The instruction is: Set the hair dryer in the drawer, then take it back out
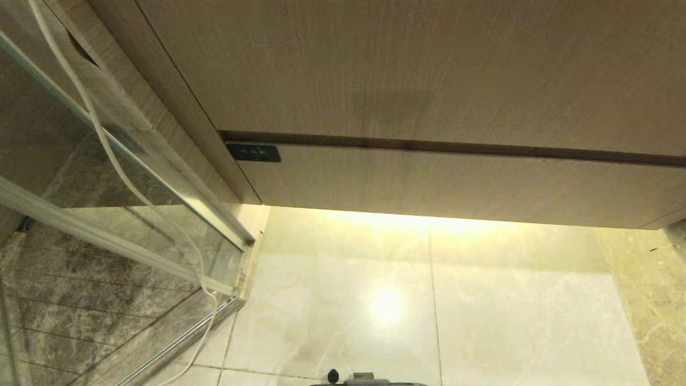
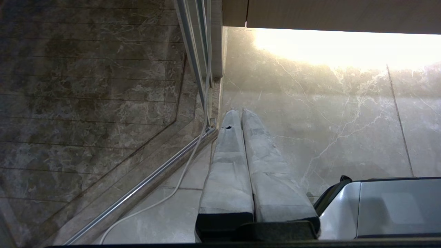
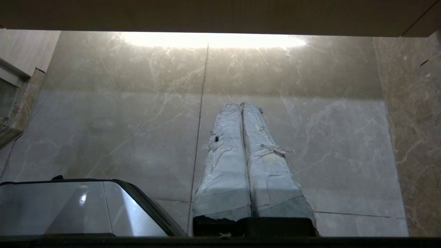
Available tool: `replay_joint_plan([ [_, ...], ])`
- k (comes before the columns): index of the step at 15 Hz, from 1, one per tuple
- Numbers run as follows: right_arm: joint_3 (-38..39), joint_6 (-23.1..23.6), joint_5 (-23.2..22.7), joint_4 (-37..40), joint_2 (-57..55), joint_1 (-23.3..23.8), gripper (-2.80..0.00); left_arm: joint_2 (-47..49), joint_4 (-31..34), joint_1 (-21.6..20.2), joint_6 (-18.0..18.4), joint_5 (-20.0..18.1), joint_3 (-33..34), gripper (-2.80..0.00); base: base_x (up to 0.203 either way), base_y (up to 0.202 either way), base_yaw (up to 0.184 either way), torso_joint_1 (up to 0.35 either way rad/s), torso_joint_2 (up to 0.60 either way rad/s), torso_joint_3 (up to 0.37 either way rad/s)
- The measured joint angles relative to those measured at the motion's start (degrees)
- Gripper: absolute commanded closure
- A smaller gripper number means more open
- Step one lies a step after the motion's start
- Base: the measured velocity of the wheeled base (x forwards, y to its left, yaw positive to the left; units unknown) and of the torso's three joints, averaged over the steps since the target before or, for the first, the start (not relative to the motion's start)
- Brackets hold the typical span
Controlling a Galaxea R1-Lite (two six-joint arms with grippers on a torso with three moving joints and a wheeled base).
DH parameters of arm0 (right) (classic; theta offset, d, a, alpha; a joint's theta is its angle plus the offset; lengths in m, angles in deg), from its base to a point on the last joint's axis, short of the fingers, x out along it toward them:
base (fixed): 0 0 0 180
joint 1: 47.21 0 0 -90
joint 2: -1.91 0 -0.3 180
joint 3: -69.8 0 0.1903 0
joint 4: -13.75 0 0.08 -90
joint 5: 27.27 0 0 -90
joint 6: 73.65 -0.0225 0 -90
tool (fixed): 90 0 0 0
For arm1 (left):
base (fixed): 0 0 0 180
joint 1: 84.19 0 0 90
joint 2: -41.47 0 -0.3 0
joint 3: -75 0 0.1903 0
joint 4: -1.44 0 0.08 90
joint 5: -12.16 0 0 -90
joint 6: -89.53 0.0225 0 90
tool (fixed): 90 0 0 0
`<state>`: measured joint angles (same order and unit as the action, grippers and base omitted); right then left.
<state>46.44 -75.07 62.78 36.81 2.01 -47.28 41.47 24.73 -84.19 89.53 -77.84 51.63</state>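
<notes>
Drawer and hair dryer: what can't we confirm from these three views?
- Hair dryer body: in no view; only a white cord shows, its top cut by the head view's edge.
- Drawer interior: hidden behind its closed front.
- Black label text: too small.

Pale marble floor (image 1: 332, 300), glass partition (image 1: 107, 177), under-cabinet glow (image 1: 429, 220).

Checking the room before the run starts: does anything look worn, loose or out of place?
Two things. A white cord trails down across the glass shower door onto the floor. The wrapping on the right tool is frayed and torn. The drawer sits shut and even.
</notes>
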Motion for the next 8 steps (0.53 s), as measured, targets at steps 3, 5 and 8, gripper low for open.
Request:
replay_joint_plan([
  [3, 0.0, -0.17, 0.05, -0.06, 0.0, 0.0, 0.0, 0.0, 0.0, 0.0, 0.0, 0.0, 0.0, 0.0, 0.0, 0.0, 0.0, 0.0, 0.0, 0.0],
  [5, 0.0, -0.2, 0.05, -0.05, 0.0, 0.0, 0.0, 0.0, 0.0, 0.0, 0.0, 0.0, 0.0, 0.0, 0.0, 0.0, 0.0, 0.0, 0.0, 0.0],
  [8, 0.0, -0.22, 0.05, -0.07, 0.0, 0.0, 0.0, 0.0, 0.0, 0.0, 0.0, 0.0, 0.0, 0.0, 0.0, 0.0, 0.0, 0.0, 0.0, 0.0],
])
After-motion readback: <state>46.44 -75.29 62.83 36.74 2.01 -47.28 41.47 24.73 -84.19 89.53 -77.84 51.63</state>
